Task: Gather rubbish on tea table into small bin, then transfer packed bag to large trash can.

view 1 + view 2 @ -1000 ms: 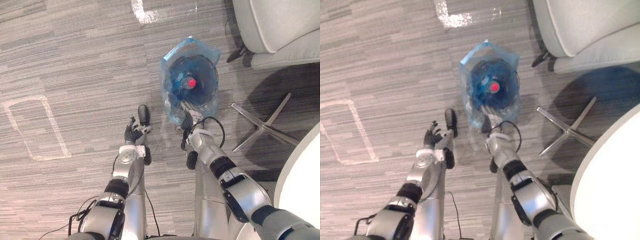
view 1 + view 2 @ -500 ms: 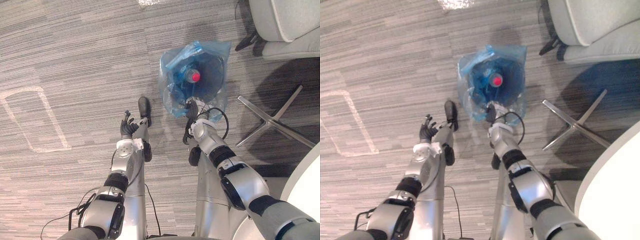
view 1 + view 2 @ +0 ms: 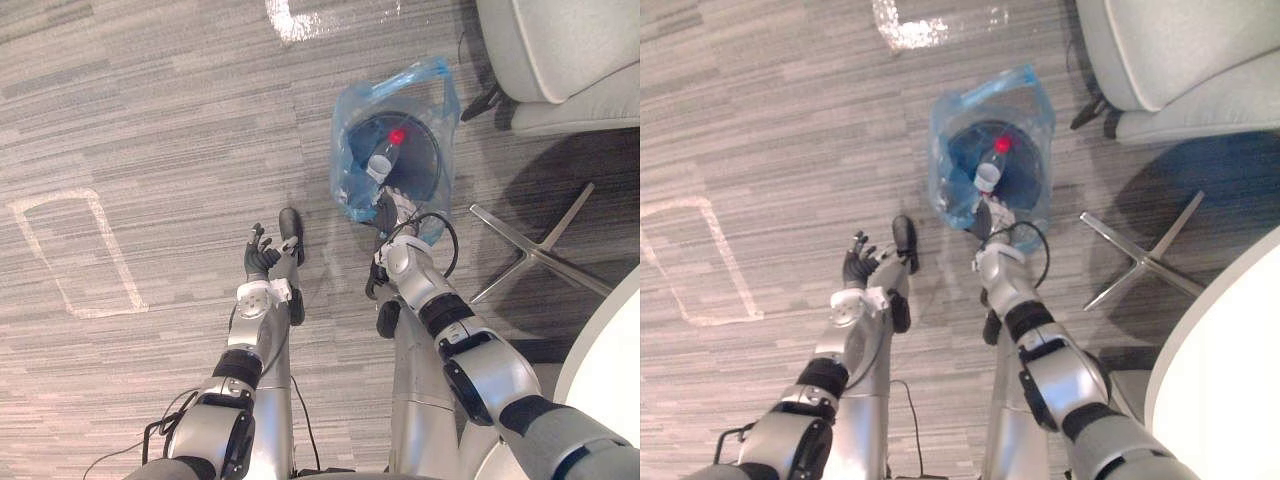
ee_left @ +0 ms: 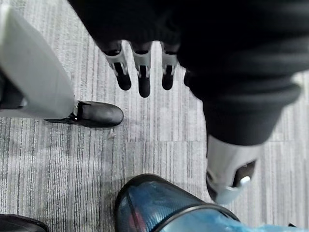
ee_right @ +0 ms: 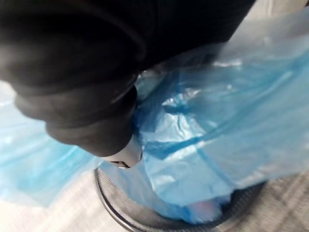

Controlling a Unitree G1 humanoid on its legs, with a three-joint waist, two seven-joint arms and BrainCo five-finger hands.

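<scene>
A small black mesh bin [image 3: 418,165] lined with a blue plastic bag [image 3: 350,150] stands on the carpet ahead of me. Inside it a clear bottle [image 3: 381,160] with a red cap [image 3: 397,135] leans. My right hand [image 3: 388,212] is at the bag's near edge, its fingers curled into the blue plastic [image 5: 193,145], with the bin's rim [image 5: 120,217] just below. My left hand [image 3: 260,258] hangs apart to the left of the bin, its fingers [image 4: 140,77] loosely curled and holding nothing. The bin [image 4: 159,203] also shows in the left wrist view.
A grey armchair [image 3: 560,50] stands behind the bin at the right. A silver star-shaped table base [image 3: 540,255] lies right of the bin. A white round table's edge [image 3: 610,370] fills the lower right. White tape marks [image 3: 80,250] run over the carpet at the left.
My right hand's fingers have curled shut on the bag's near edge. The bag's rim stands higher, and the bottle now leans instead of standing upright. The camera shifted; the left hand stayed idle.
</scene>
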